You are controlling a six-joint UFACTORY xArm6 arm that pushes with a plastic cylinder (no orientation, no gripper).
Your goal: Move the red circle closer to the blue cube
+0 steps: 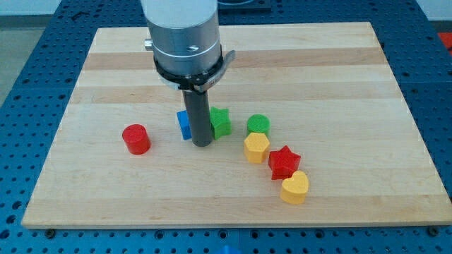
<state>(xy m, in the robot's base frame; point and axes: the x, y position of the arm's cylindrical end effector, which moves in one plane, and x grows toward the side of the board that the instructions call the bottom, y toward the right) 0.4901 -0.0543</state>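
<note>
You've no claw, just my tip (201,144) down beside the blue cube (184,125); red circle (135,139) sits apart on view's left, looks light, rigid, slidey—push its left side.

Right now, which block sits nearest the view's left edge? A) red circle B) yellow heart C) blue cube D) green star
A: the red circle lies alone toward the view's left, with the blue cube to its right, partly behind my tip.
</note>
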